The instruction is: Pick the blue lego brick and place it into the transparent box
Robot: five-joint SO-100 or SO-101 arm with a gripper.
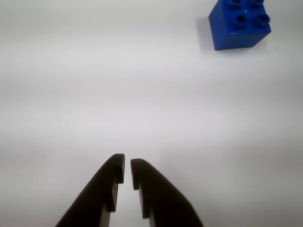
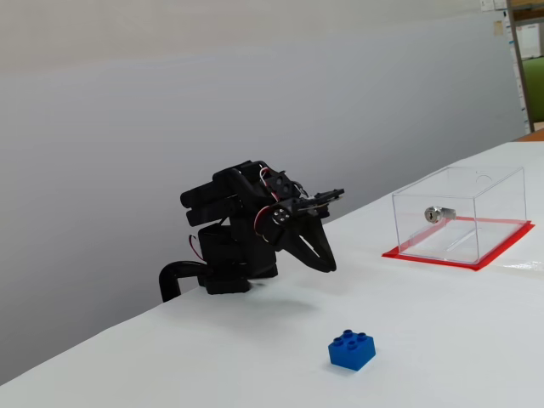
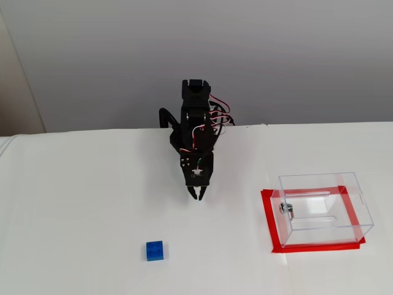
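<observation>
Your matte black two-finger gripper [image 1: 127,166] is almost closed, holding nothing; the small glossy blue studded plastic brick [image 1: 239,23] sits well beyond its fingertips, to the right in the wrist view.

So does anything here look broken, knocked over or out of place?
Nothing stands out. The blue lego brick sits upright, studs up, on the white table. The transparent box stands square on its red base. The hand hangs nearly closed, holding nothing.
</observation>
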